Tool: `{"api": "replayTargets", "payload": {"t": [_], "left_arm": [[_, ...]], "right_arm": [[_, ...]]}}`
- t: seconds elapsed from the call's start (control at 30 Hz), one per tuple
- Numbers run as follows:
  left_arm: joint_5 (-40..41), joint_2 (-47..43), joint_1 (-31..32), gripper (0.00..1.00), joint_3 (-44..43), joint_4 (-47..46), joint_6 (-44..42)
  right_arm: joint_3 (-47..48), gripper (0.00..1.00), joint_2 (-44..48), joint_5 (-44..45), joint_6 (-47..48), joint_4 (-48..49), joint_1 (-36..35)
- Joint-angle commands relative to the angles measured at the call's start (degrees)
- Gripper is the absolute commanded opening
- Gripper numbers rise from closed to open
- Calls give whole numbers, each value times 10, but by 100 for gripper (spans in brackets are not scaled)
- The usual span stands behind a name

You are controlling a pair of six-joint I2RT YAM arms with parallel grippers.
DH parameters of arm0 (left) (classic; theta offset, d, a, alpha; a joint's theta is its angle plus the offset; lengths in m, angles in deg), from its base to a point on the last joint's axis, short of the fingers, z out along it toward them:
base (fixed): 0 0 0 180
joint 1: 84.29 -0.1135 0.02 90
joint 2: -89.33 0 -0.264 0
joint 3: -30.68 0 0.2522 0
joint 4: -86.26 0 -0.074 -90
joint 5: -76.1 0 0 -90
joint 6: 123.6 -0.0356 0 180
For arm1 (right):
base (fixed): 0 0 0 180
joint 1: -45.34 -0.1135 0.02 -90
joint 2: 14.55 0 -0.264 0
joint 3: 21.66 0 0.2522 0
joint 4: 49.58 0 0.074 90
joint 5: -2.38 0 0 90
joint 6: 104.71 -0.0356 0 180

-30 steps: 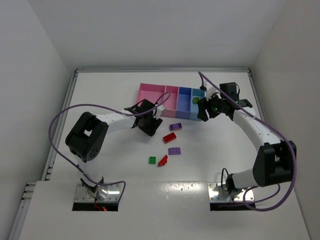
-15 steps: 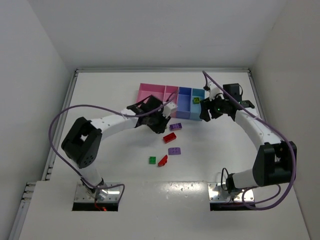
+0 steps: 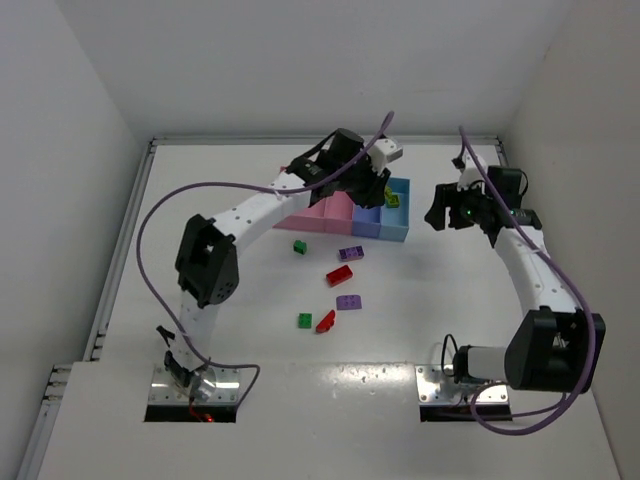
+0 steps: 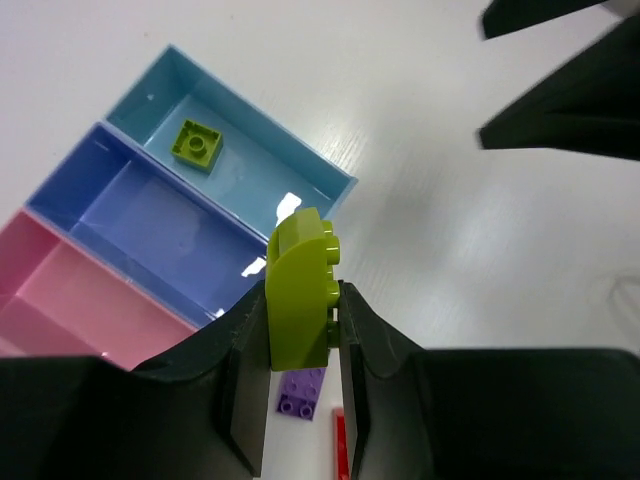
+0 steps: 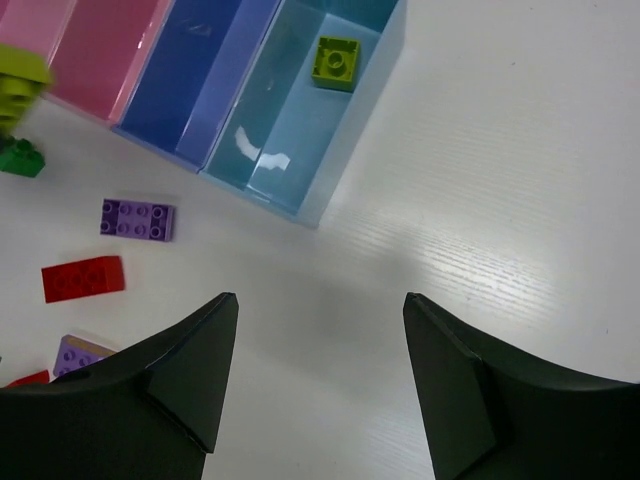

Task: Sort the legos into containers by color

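Observation:
My left gripper (image 3: 372, 192) is shut on a yellow-green lego (image 4: 298, 290) and holds it above the near end of the blue-violet bin (image 4: 160, 220) and the light blue bin (image 4: 290, 165). A small yellow-green lego (image 4: 197, 143) lies in the light blue bin, also seen in the right wrist view (image 5: 336, 62). My right gripper (image 3: 440, 215) is open and empty just right of the bins (image 5: 320, 300). On the table lie a dark green lego (image 3: 299, 246), a purple one (image 3: 351, 253), a red one (image 3: 339, 275), a second purple (image 3: 349, 301), a green (image 3: 304, 320) and a red (image 3: 325, 321).
The pink bins (image 3: 300, 205) are partly covered by my left arm. The two grippers are close together at the right end of the bin row. White walls bound the table at the back and sides.
My left arm has swung from the loose legos up over the bins with the yellow-green lego. A dark green lego is uncovered where it was. My right gripper has drawn back to the right.

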Motion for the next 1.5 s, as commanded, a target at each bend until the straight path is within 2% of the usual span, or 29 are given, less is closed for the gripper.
{"api": "replayTargets", "payload": {"t": [0.0, 0.17, 0.43, 0.53, 0.57, 0.7, 0.83, 1.0, 1.13, 1.2, 1.23, 1.27, 1.4, 1.47], "left_arm": [[-20, 66, 3, 33, -76, 30, 14], [-20, 146, 3, 34, -162, 35, 19], [-17, 226, 3, 37, -232, 35, 25], [-17, 238, 3, 45, -238, 30, 25], [-17, 244, 3, 53, -238, 30, 25], [-17, 256, 3, 71, -238, 24, 30], [-17, 262, 3, 78, -238, 14, 41], [-6, 188, -27, 79, -238, -10, 89], [23, 117, -78, 83, -223, -17, 115], [35, 49, -107, 84, -165, -17, 103], [41, 28, -119, 84, -164, -17, 103], [41, -14, -143, 84, -129, -17, 103], [7, -81, -211, 84, -42, 4, 103], [-36, -120, -238, 84, -7, 20, 89]], "right_arm": [[19, 69, 8, -33, -21, -6, 26], [20, 69, 8, -50, -21, -18, 51], [7, 69, 13, -88, -26, -23, 77], [7, 69, 2, -94, -26, -23, 88], [7, 69, 2, -101, -26, -23, 88], [7, 69, -8, -111, -26, -23, 88], [7, 69, -14, -137, 13, -34, 72], [-13, 69, 4, -152, 100, -59, 10], [-23, 67, 4, -139, 169, -81, -77], [-30, 67, 4, -99, 188, -68, -166], [-30, 66, -4, -85, 195, -68, -166], [-30, 65, -11, -63, 202, -53, -199], [-3, 62, -71, -48, 239, -23, -235], [33, 62, -121, -78, 270, -18, -235]]}}
